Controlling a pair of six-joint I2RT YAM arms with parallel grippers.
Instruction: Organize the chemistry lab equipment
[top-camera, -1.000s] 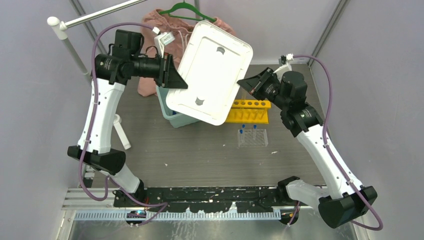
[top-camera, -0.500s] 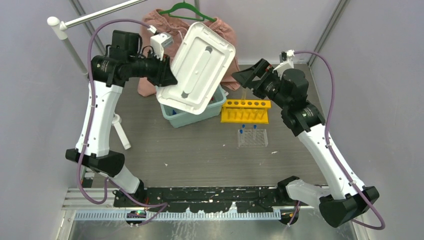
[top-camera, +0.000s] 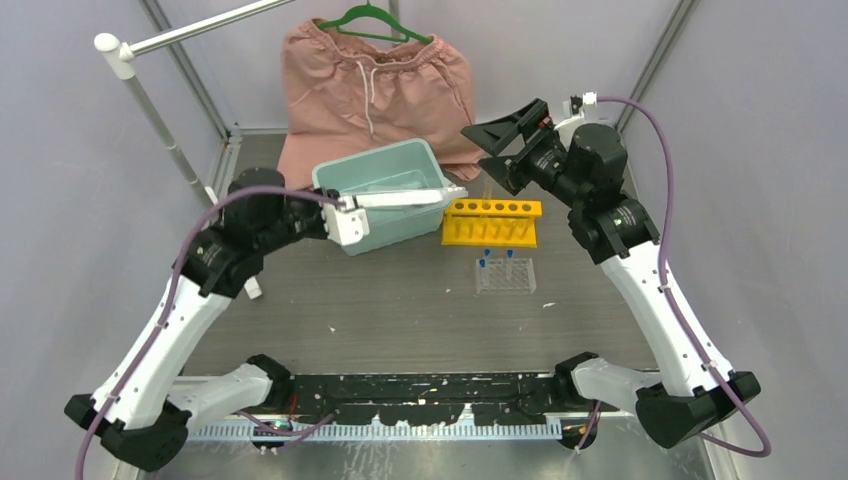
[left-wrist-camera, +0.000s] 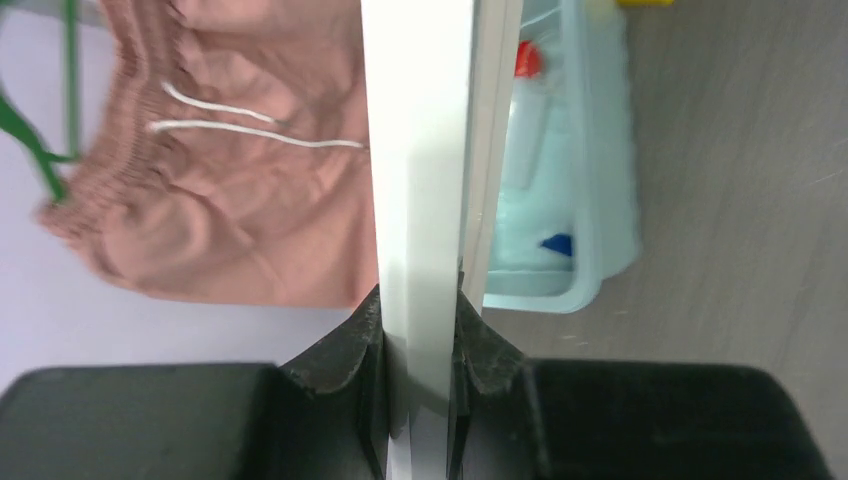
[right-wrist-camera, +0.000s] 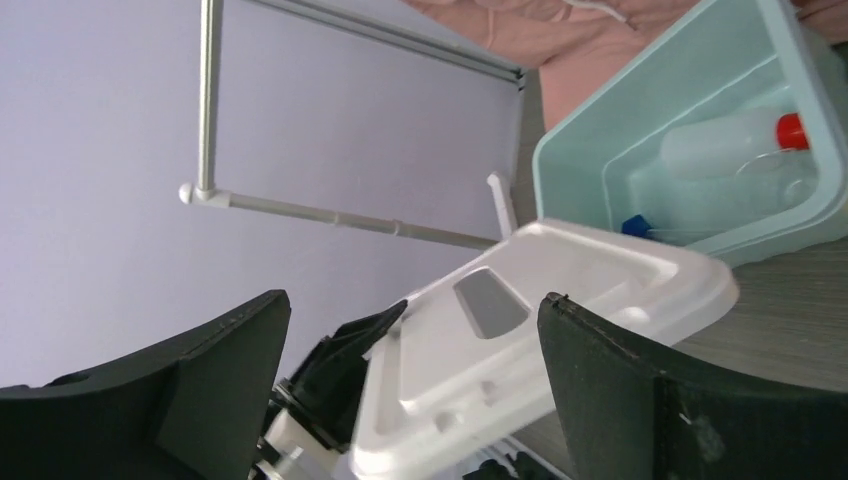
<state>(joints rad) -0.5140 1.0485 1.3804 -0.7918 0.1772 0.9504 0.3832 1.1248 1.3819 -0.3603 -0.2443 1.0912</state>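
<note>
Two stands, yellow rack and clear rack, stood at teal bin's three o'clock; squeeze bottle and small blue piece lay inside, partly hidden behind white lid; left gripper clenched on lid's edge; right gripper released, empty

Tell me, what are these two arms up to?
The left arm's fingers pinch the edge of a white lid, holding it at the near side of the open teal bin, which contains a white red-nozzled squeeze bottle. The right arm's fingers are wide open and empty, raised near the yellow tube rack. A clear rack with blue-capped tubes stands in front of it.
</note>
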